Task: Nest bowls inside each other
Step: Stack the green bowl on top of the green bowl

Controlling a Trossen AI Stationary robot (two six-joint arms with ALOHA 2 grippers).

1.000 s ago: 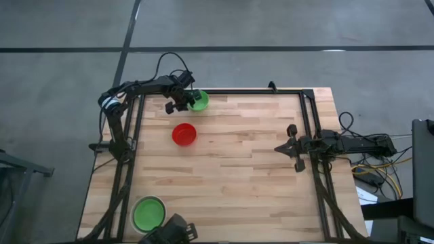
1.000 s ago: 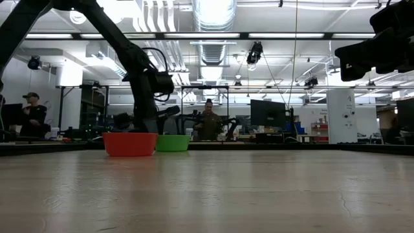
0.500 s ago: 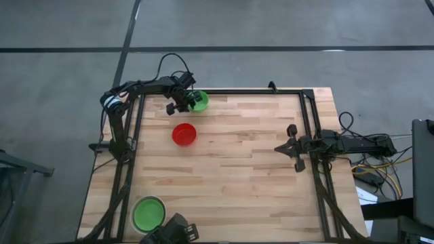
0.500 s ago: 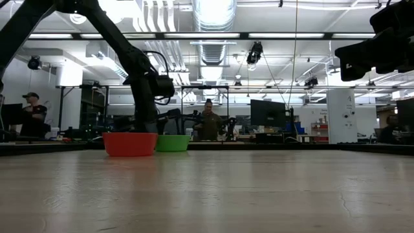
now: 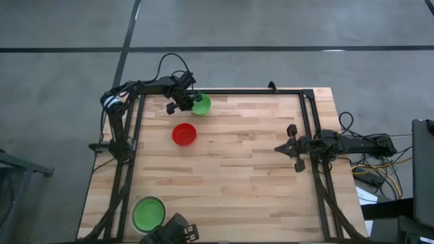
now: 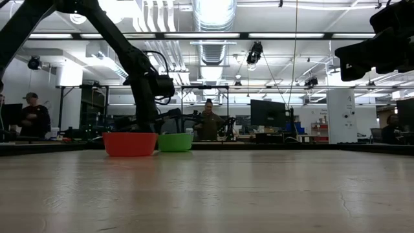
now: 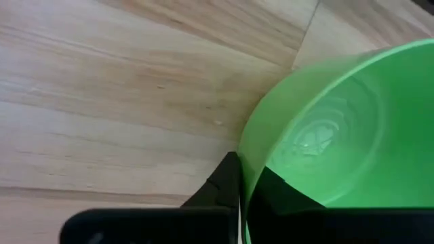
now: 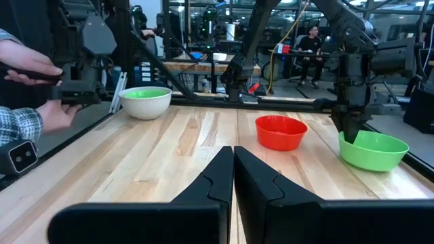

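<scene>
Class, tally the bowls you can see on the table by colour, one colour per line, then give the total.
Green bowls: 2, one in the left gripper at the far edge, one nested in the white bowl
Red bowl: 1
White bowl: 1
Total: 4

Left gripper (image 5: 189, 103) reaches out at the table's far-left corner, fingers closed on the green bowl's rim — right gripper (image 5: 293, 147) waits, fingers touching.

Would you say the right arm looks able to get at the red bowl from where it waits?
Probably yes: the red bowl stands alone on bare table, nothing between it and the right gripper. The reach looks long, though.
</scene>
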